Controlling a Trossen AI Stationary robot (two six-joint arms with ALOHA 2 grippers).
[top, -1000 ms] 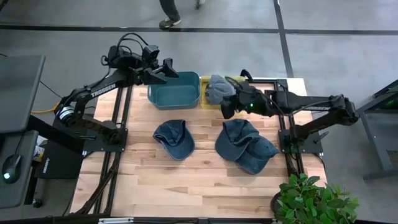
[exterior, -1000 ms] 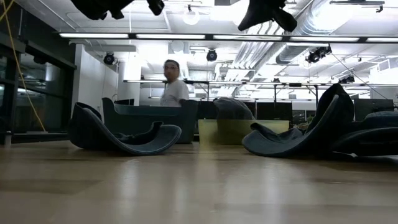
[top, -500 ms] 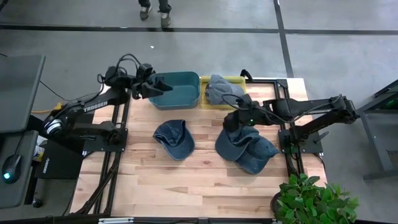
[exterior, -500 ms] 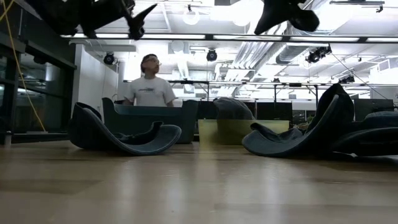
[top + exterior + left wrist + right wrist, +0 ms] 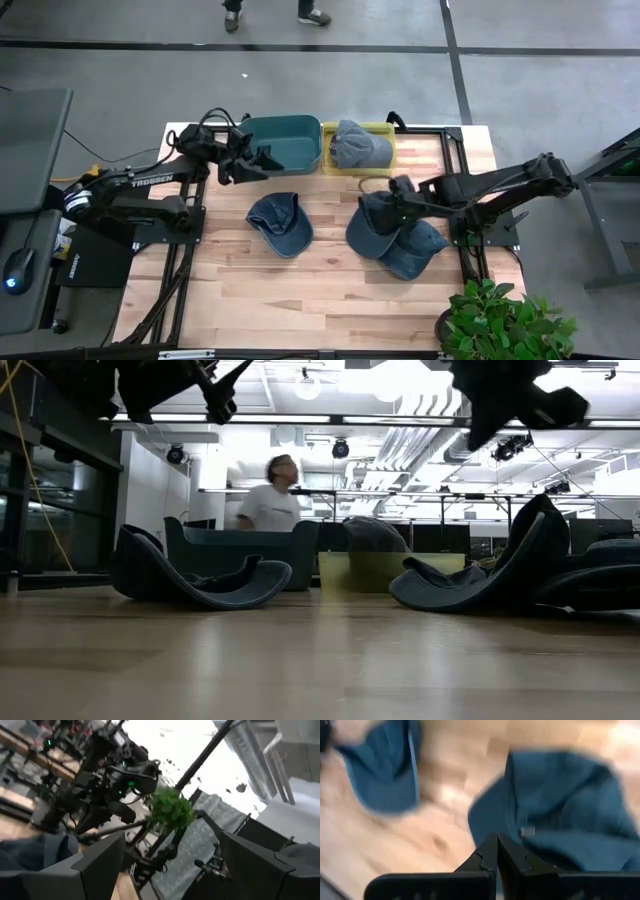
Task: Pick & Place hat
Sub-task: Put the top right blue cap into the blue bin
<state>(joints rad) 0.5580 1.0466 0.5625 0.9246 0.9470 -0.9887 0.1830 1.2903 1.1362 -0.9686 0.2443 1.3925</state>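
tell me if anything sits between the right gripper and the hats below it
Nothing visible does. The right gripper, shut, hangs directly over the two overlapping blue hats, with only open air between them.

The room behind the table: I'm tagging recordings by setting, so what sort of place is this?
Probably an open lab or workshop: exposed silver ceiling ducts, long strip lights, and a grey concrete floor around the wooden table.

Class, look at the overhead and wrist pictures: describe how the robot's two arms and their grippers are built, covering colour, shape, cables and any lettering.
Both arms are black, jointed and slender. The left arm bears white TROSSEN lettering and looped black cables near its wrist. The left gripper has two flat, dark, wedge-like fingers. The right gripper has black fingers narrowing to a point.
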